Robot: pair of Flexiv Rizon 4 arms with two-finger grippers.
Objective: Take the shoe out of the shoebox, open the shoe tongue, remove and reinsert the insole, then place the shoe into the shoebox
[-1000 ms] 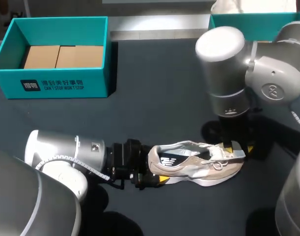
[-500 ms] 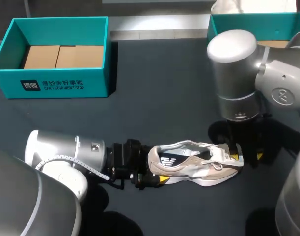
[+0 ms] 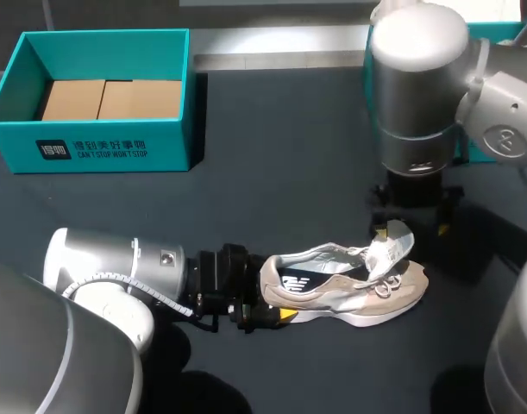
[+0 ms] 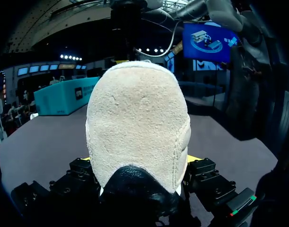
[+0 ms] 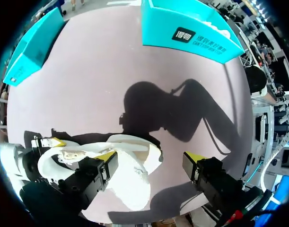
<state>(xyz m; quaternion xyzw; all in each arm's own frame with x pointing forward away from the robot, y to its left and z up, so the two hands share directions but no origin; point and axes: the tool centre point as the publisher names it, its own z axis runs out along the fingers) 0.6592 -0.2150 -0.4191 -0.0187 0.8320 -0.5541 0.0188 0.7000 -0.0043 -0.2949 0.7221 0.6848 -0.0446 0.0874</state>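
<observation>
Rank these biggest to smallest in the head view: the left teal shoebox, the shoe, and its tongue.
1. teal shoebox
2. shoe
3. tongue
The teal shoebox sits farther from the camera yet looks biggest, so this order seems safe.

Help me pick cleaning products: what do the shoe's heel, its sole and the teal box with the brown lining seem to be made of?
The shoe's heel looks like beige suede or nubuck: matte, with a fine fuzzy nap. The sole looks like white foam or rubber, smooth and dull. The teal box seems to be printed cardboard with thin straight walls; the brown lining looks like plain uncoated cardboard.
</observation>
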